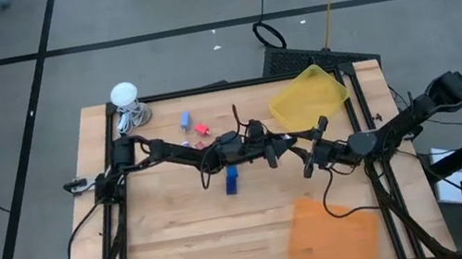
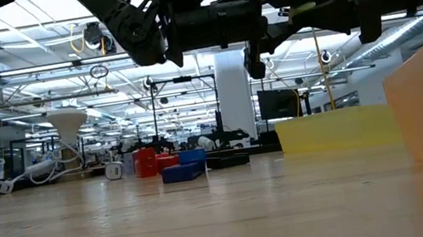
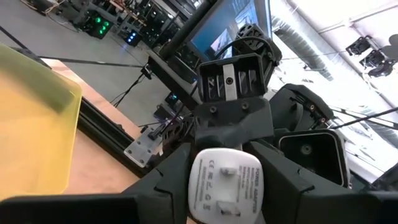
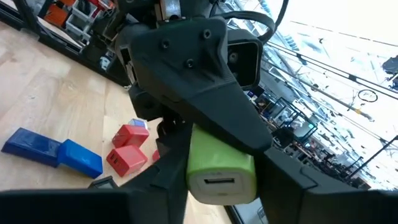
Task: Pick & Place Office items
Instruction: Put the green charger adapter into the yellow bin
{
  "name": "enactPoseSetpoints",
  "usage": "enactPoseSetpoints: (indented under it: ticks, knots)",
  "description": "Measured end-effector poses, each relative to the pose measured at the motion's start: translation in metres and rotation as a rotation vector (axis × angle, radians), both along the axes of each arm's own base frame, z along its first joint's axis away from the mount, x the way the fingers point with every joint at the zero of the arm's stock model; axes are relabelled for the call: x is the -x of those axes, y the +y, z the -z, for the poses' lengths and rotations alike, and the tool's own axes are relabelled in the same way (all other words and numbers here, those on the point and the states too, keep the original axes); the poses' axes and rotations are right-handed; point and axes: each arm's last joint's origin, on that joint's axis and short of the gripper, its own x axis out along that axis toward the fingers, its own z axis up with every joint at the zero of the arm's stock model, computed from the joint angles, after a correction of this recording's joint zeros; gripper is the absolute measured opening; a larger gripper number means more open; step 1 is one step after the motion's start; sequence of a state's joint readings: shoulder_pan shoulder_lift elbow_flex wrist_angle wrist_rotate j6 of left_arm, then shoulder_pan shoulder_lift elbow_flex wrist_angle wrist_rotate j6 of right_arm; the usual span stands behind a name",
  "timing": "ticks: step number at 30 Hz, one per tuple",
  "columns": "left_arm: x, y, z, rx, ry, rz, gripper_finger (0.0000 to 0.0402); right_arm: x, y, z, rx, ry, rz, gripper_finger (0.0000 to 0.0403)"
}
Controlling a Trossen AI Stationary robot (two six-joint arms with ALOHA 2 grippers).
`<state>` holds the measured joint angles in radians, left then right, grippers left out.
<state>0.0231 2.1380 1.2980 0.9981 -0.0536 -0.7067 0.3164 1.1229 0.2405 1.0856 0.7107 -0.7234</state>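
Note:
A small green and white charger block (image 4: 220,163) hangs in the air above the table's middle, between my two grippers, which meet tip to tip. My left gripper (image 1: 291,145) reaches in from the table's left and my right gripper (image 1: 304,152) from the right; both are shut on the block. In the left wrist view its white pin face (image 3: 225,183) shows. On the wood lie other pieces: a dark blue one (image 1: 232,179), a light blue one (image 1: 184,118), a red one (image 1: 202,130), and red (image 4: 127,148) and dark blue (image 4: 56,151) ones in the right wrist view. My left gripper pinches the block at its white pin end (image 3: 205,186) between both fingers, coming level from the table's left. The block is lifted clear of the table. My right gripper pinches the block's green body (image 4: 199,155) near the white socket end, between both fingers, level from the table's right. The left gripper's finger (image 4: 239,124) lies over the block's far part.
A yellow tray (image 1: 308,98) sits at the far right of the table and an orange tray (image 1: 331,235) at the near right. A white ball-shaped object with a cord (image 1: 124,96) stands at the far left corner. Bare wood lies near left.

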Motion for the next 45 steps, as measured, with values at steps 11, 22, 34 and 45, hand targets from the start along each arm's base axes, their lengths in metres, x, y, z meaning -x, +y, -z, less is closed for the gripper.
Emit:
enactPoseSetpoints:
  ticks: [11, 22, 34, 45]
  knots:
    - [0.002, 0.007, -0.007, -0.199, 0.003, 0.105, 0.0165, 0.000, 0.001, 0.000, -0.103, -0.045, -0.021, 0.0128]
    - [0.027, 0.026, -0.053, -0.426, 0.233, 0.111, 0.0174, -0.001, 0.004, 0.000, -0.167, -0.057, -0.099, 0.0127]
    - [0.061, 0.022, -0.100, -0.510, 0.327, 0.082, 0.0206, 0.001, 0.004, 0.003, -0.259, -0.066, -0.121, 0.0126]
    - [0.117, -0.001, -0.107, -0.632, 0.284, 0.069, 0.0207, 0.023, -0.003, -0.006, -0.539, -0.038, -0.235, 0.0126]
